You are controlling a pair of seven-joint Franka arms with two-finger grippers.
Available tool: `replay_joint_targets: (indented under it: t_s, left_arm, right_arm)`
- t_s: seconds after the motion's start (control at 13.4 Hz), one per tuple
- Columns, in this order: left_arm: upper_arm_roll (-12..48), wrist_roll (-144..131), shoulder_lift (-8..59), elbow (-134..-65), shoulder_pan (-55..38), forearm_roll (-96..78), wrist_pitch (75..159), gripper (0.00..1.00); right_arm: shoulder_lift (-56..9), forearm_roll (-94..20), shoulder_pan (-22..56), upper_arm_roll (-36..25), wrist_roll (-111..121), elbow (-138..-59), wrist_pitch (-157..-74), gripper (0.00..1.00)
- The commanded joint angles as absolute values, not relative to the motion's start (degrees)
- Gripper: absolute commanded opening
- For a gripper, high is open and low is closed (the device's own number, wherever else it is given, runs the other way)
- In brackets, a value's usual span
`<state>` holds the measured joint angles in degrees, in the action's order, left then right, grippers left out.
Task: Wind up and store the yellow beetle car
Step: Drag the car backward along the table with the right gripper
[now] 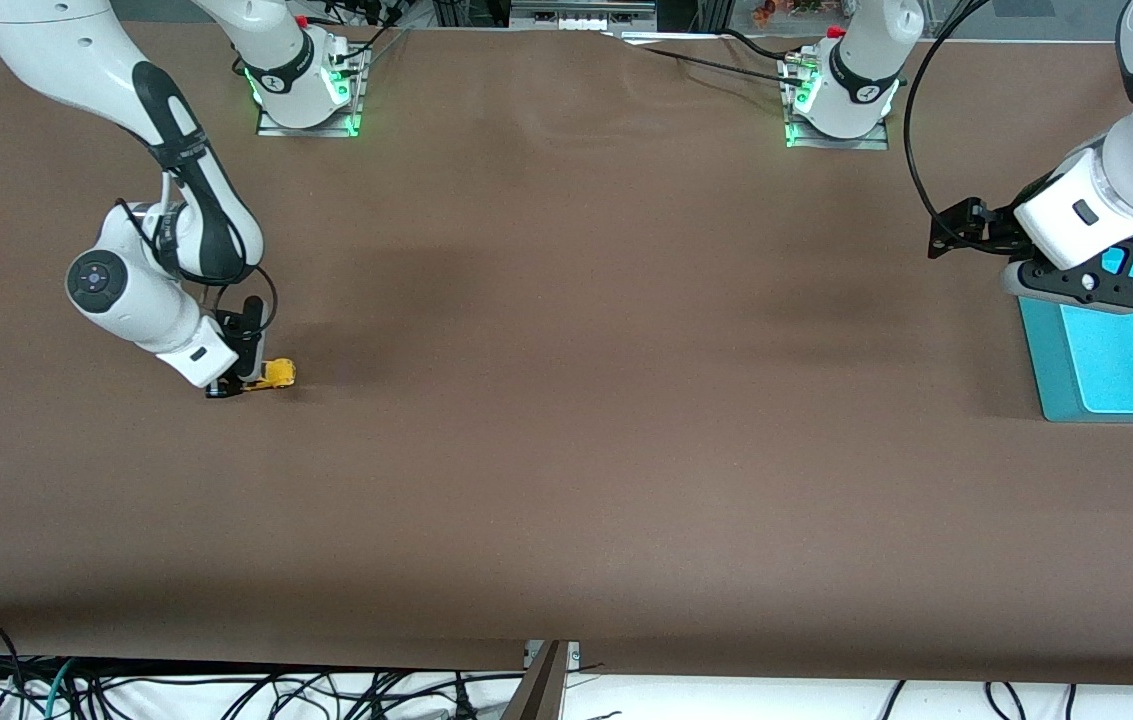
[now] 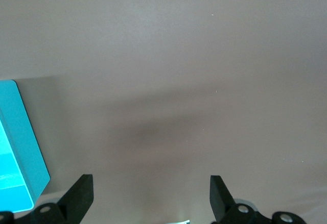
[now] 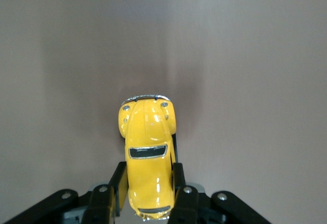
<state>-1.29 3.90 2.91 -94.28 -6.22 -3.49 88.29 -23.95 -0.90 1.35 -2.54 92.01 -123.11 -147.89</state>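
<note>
1. Bright yellow, the yellow beetle car sits between the two fingers of the right gripper, which press against its sides at the rear half of the body; its rounded bonnet, chrome bumper and dark windscreen point away from the wrist.
2. In the front view the yellow beetle car is low at the brown table, toward the right arm's end, with its nose pointing toward the left arm's end; whether its wheels touch the surface cannot be told.
3. The right gripper is closed on the car, its body pointing straight down so that the fingers lie close to the tabletop.
4. The right arm reaches from its base, bends sharply at the elbow and doubles back down to the wrist, its last joint low over the table.
5. The left gripper hangs with its fingers spread wide and nothing between them, above the edge of a turquoise bin.
6. In the front view the left gripper hovers over the rim of the turquoise bin, which stands at the left arm's end of the table; that arm waits, its forearm slanting down from above.
</note>
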Motion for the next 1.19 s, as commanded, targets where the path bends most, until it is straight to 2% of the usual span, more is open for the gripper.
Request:
replay_joint_targets:
  t_s: [0.0,0.37,0.6,0.67,0.74,1.12]
  left_arm:
    - [-1.32,3.87,3.43,-93.08,-5.98,-4.75,87.01,1.0]
    - [-1.41,3.95,3.43,-93.08,-5.89,-5.19,86.75,1.0]
    - [-1.41,3.87,3.43,-93.08,-5.71,-5.19,86.66,1.0]
    - [-1.41,3.95,3.43,-93.08,-5.71,-5.19,86.66,1.0]
    - [-1.41,3.96,3.43,-93.08,-5.71,-5.19,86.66,1.0]
    - [-1.41,3.96,3.43,-93.08,-5.71,-5.19,86.48,1.0]
  right_arm:
    - [-25.66,-1.76,-3.67,-2.11,97.45,-124.72,-150.55,0.16]
    - [-27.42,-1.67,-12.64,-1.93,105.99,-123.4,-151.96,0.17]
    - [-27.34,-1.76,-12.75,-1.5,106.0,-123.13,-151.96,0.18]
    - [-27.25,-1.76,-12.66,-1.23,105.82,-123.13,-151.96,0.34]
    - [-27.25,-1.84,-12.74,-0.53,105.56,-122.53,-151.61,0.98]
    - [-25.84,-2.9,-12.57,0.88,105.47,-119.98,-148.37,1.0]
